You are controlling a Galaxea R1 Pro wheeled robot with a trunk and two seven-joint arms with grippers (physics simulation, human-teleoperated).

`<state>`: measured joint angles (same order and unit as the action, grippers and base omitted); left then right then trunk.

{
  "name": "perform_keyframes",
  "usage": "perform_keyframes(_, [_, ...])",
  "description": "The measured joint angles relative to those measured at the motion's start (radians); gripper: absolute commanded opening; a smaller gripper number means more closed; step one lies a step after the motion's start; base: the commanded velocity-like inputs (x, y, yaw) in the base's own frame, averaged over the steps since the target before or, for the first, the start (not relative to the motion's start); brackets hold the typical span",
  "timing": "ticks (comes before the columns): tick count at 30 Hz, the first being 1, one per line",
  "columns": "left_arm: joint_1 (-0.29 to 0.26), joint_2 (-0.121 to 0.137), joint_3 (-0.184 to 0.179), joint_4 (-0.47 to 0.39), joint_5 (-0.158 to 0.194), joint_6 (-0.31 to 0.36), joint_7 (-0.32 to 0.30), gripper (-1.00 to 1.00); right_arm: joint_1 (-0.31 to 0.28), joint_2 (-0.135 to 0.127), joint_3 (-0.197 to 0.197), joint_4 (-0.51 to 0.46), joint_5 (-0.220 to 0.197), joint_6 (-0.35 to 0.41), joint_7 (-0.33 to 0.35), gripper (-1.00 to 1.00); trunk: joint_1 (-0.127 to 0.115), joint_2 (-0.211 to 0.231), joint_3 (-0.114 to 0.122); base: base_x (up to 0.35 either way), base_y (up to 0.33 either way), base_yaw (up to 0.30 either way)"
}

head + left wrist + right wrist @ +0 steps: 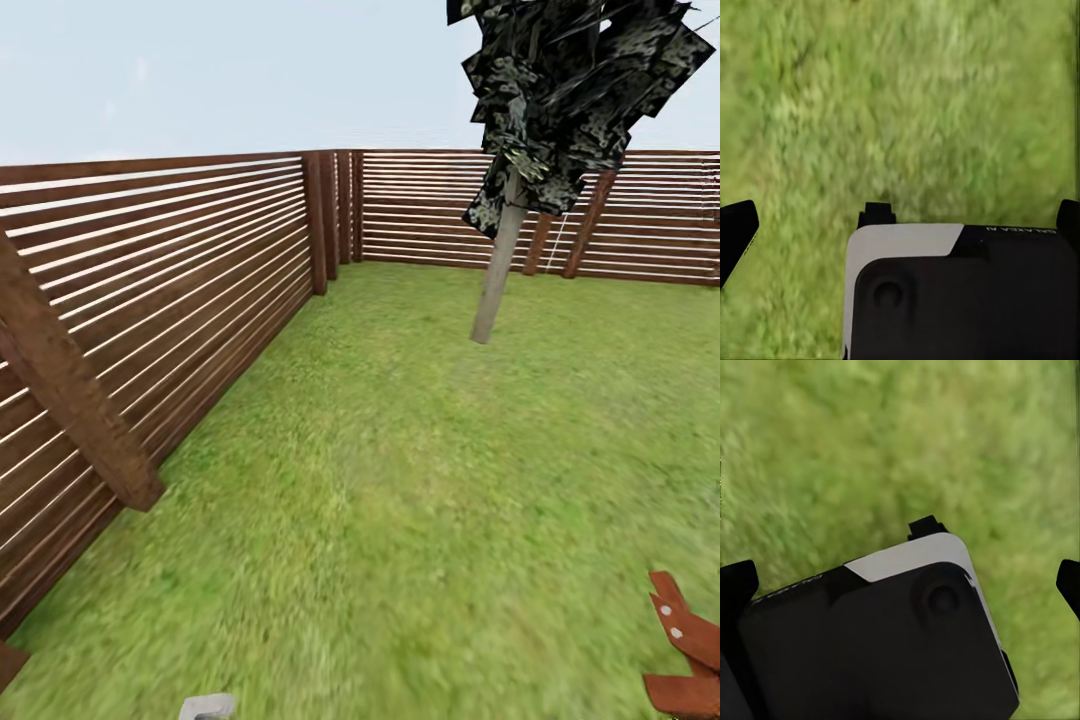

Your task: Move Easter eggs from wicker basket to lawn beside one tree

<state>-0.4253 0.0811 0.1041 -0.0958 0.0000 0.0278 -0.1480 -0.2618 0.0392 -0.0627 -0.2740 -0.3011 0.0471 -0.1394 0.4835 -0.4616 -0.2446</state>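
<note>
One tree on the lawn, near the slatted fence corner. Left gripper and right gripper: both spread open over grass; mirrored lettering unreadable.

Left wrist view: boxy robot base, black with white-grey panel along upper edge and side, rounded corners. Round recessed boss on black face. Small white lettering near edge, inverted, too small to read. Short black tab above panel. Black fingers at frame sides.

Right wrist view: same black housing, white corner panel, round boss, black tab, black fingers.

Head view: small grey-white part at bottom edge.
</note>
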Motion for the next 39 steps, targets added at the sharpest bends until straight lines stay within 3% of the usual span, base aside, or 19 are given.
perform_keyframes(19, [-0.001, 0.000, -0.001, 0.000, 0.000, 0.000, 0.000, 1.00, 0.000, 0.005, 0.001, 0.000, 0.001, -0.001, -0.001, 1.00, 0.000, 0.000, 0.013, 0.322, 0.000, -0.270])
perform_keyframes(32, [0.000, 0.001, -0.001, 0.000, -0.001, 0.000, 0.000, 1.00, 0.000, 0.004, 0.000, -0.001, 0.001, -0.004, -0.001, 1.00, 0.000, 0.000, 0.014, 0.323, 0.000, -0.027])
perform_keyframes(39, [0.000, 0.000, -0.002, 0.000, -0.001, 0.000, 0.000, 1.00, 0.000, 0.003, -0.046, -0.001, 0.002, -0.004, 0.000, 1.00, 0.000, 0.000, 0.016, 0.323, 0.000, -0.067])
